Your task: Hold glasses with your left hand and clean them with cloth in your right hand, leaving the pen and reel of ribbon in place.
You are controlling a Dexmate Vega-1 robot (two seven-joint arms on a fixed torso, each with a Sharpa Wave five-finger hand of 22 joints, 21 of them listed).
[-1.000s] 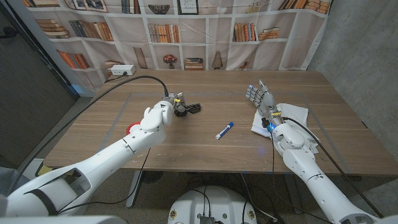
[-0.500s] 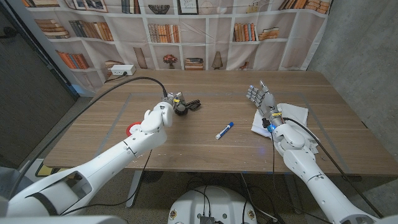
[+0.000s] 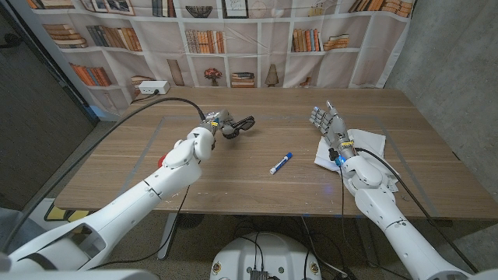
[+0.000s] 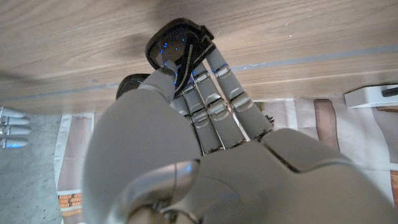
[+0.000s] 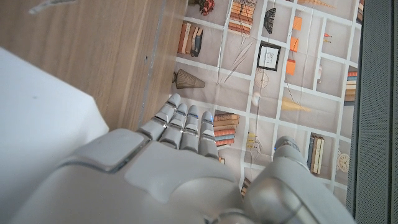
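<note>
Grips glasses (image 3: 237, 125) in left robot hand (image 3: 206, 134), raised just above counter (image 3: 257, 194), long axis toward the far-right; lies cloth (image 3: 366, 148) beside spread, empty right robot hand (image 3: 331, 124), nearer that side, well apart from glasses.

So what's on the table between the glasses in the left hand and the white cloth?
In the head view, only the pen lies on bare wood between the glasses held by the left hand and the cloth.
</note>
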